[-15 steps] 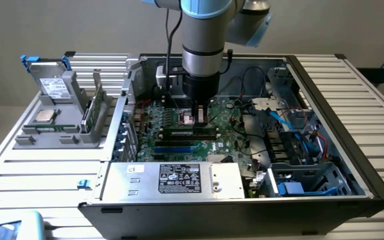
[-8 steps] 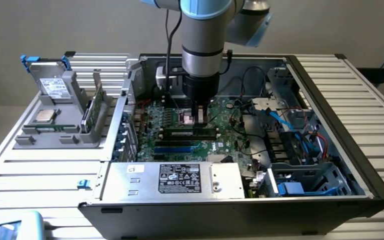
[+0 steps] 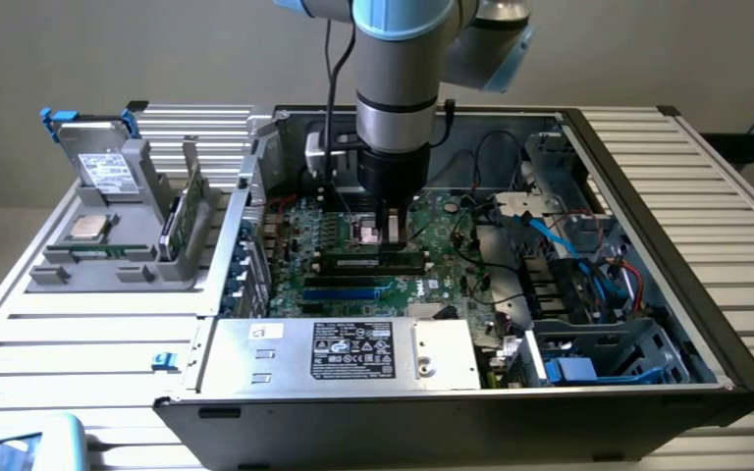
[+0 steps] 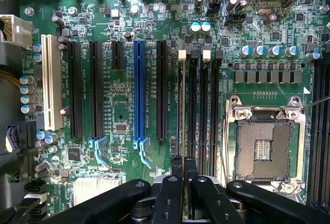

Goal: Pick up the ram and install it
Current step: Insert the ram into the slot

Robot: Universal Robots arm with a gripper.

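At the exterior view's left a grey rack (image 3: 95, 267) is seen beside the open case (image 3: 691, 226). Inside, the ram (image 3: 370, 261) (image 4: 181, 105) is seated on edge in a motherboard slot, its long axis lying left to right. The gripper (image 3: 384, 234) (image 4: 184, 170) is closed just above it; contact cannot be told.

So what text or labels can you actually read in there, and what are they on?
None can be read.
Black label on the power supply: lines of print and certification marks, too small to read.
Sticker on the drive in the grey rack: print too blurred.
White silkscreen lettering on the motherboard, beside the blue slot: too small to make out.
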